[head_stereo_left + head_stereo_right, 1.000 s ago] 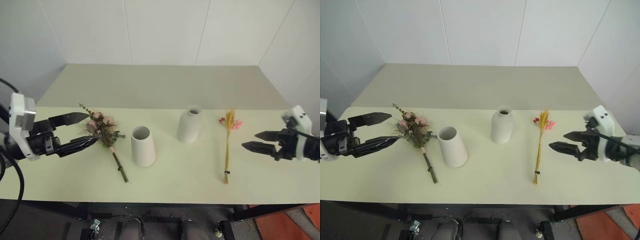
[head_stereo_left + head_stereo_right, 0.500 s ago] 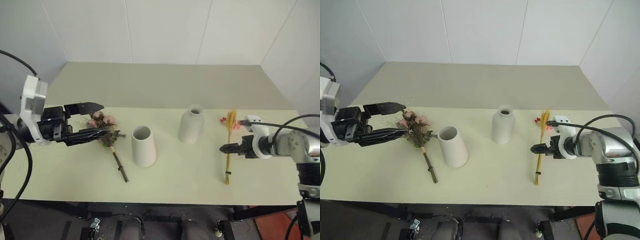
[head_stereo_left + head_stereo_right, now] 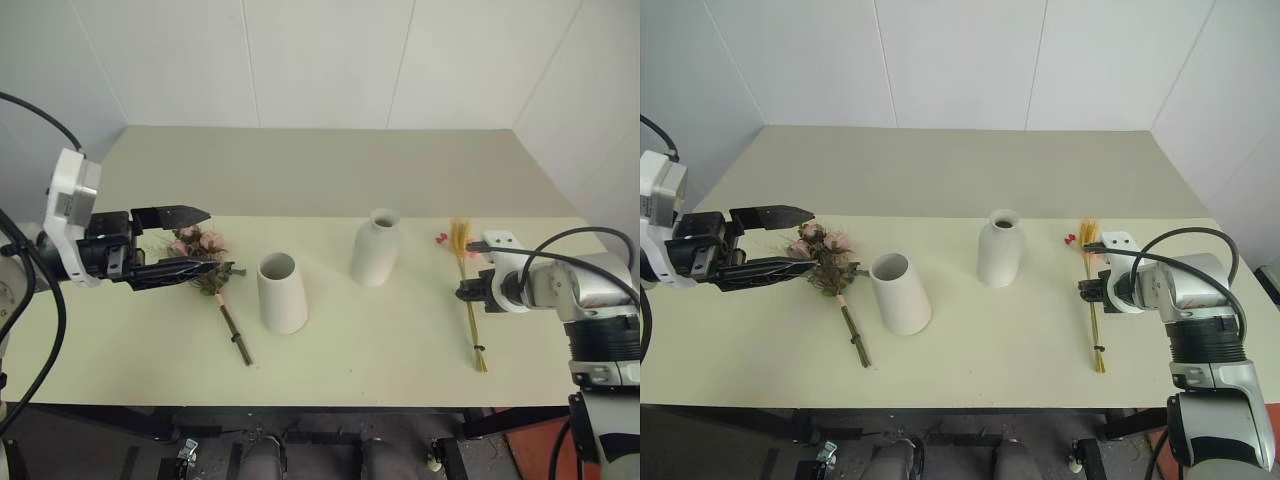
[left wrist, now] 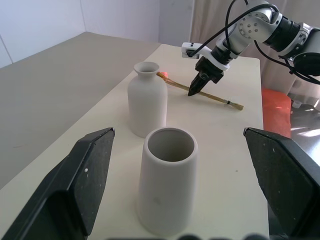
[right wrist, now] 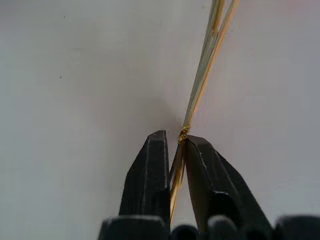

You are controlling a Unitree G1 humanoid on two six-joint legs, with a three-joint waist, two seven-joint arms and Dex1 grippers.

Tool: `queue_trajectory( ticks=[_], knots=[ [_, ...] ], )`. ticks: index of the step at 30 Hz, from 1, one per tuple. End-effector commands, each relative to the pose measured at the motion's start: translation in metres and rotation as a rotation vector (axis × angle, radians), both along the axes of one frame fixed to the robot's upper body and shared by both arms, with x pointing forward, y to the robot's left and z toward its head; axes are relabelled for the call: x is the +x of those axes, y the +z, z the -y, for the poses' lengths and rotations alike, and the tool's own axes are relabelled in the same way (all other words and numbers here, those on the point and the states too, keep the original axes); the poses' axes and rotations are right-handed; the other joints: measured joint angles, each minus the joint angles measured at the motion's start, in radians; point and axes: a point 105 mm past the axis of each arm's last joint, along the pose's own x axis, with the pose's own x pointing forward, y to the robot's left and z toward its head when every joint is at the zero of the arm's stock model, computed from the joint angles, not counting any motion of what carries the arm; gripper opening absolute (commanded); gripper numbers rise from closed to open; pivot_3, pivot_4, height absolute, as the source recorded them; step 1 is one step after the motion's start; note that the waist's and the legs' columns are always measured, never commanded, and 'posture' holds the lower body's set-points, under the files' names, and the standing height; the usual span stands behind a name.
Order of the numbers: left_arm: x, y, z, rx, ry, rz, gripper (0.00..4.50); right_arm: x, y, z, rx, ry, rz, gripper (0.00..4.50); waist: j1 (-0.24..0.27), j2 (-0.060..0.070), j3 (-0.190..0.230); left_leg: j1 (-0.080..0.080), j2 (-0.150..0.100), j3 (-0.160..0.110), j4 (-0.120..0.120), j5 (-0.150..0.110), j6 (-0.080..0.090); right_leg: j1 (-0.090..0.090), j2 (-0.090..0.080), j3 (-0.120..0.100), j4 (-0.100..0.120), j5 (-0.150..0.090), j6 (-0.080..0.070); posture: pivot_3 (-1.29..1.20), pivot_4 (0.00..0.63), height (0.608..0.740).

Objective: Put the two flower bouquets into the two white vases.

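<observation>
Step 1 – R gripper [image 5: 176, 145] clamped on slim golden wheat-like stalk bundle [image 3: 470, 300], lying on pale table [image 3: 380, 350]. Next, prob.: lift, tip upright into narrow-necked matte white bottle vase [image 3: 375, 248] – L gripper [image 3: 195, 242] agape by pink rose bunch [image 3: 205, 262].

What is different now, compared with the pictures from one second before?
The right claw came in from the table's right edge, went down to the golden stalk bundle and shut on its stems. The bundle's lower end swung toward the right. The left claw rose a little and is open beside the pink rose bunch, not gripping it. The cone vase and bottle vase kept their places.
</observation>
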Motion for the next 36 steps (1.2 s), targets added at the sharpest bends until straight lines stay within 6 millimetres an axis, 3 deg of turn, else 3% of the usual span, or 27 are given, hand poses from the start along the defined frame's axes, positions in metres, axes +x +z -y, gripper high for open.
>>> queue_trajectory(
  ticks=[1, 3, 5, 8, 11, 19, 25, 30, 36],
  knots=[
    [-0.004, 0.008, -0.001, 0.006, 0.002, 0.058, 4.5, 0.007, 0.006, 0.004, -0.007, -0.031, 0.04, 0.03, -0.002, 0.0, 0.0, 0.001, 0.001, 0.0, 0.0, 0.0, 0.0, 0.0, 0.001, 0.0, 0.0, 0.0, 0.0, 0.0, 0.15, 0.74],
    [-0.004, 0.008, -0.001, 0.005, 0.004, 0.058, 4.5, 0.01, 0.009, 0.009, -0.006, -0.07, 0.059, 0.03, -0.005, 0.0, 0.0, 0.001, 0.001, 0.0, 0.0, 0.0, 0.0, 0.0, 0.001, 0.0, 0.001, 0.0, 0.0, 0.0, 0.15, 0.74],
    [-0.004, 0.008, -0.001, 0.006, 0.007, 0.058, 4.5, 0.022, 0.027, 0.016, 0.021, -0.138, 0.178, 0.03, -0.006, 0.0, 0.0, 0.001, 0.001, 0.0, 0.0, 0.0, 0.0, 0.0, 0.001, 0.001, 0.001, 0.0, 0.0, 0.0, 0.15, 0.74],
    [-0.005, 0.007, -0.002, 0.007, 0.011, 0.056, 4.5, 0.038, 0.068, 0.019, 0.077, -0.176, 0.457, 0.03, -0.005, 0.0, 0.0, 0.0, 0.001, 0.0, 0.0, 0.0, 0.0, -0.001, 0.001, 0.001, 0.001, 0.0, 0.0, 0.0, 0.15, 0.74],
    [-0.005, 0.007, -0.003, 0.007, 0.014, 0.052, 4.5, 0.042, 0.106, 0.007, 0.173, -0.146, 0.714, 0.03, -0.005, 0.0, 0.0, -0.001, 0.001, 0.001, -0.001, 0.0, 0.0, -0.004, 0.001, 0.002, 0.002, 0.002, -0.003, 0.0, 0.15, 0.74],
    [-0.002, 0.006, -0.001, 0.005, 0.013, 0.047, 4.5, 0.033, 0.186, -0.072, 0.391, 0.118, 1.122, 0.03, -0.023, 0.001, 0.0, -0.001, 0.001, 0.001, -0.001, 0.0, 0.0, -0.005, 0.002, 0.003, 0.004, 0.003, -0.006, 0.0, 0.15, 0.74],
    [0.0, 0.005, -0.002, 0.01, 0.014, 0.046, 4.5, 0.017, 0.229, -0.12, 0.459, 0.27, 1.338, 0.03, -0.022, 0.001, 0.001, -0.002, 0.002, 0.002, -0.002, 0.0, 0.0, -0.008, 0.002, 0.004, 0.004, 0.004, -0.007, 0.0, 0.15, 0.74],
    [-0.001, 0.006, -0.002, 0.014, 0.016, 0.047, 4.5, 0.012, 0.242, -0.131, 0.491, 0.312, 1.401, 0.03, -0.015, 0.001, 0.001, -0.006, 0.002, 0.002, -0.001, 0.0, 0.0, -0.012, 0.002, 0.005, 0.006, 0.005, -0.008, 0.0, 0.15, 0.74],
    [-0.003, 0.004, -0.005, 0.018, 0.029, 0.045, 4.5, 0.011, 0.235, -0.138, 0.497, 0.341, 1.384, 0.03, -0.019, 0.001, 0.001, -0.007, 0.002, 0.002, -0.002, 0.0, 0.0, -0.014, 0.002, 0.005, 0.007, 0.005, -0.008, 0.0, 0.15, 0.74]
  ],
)
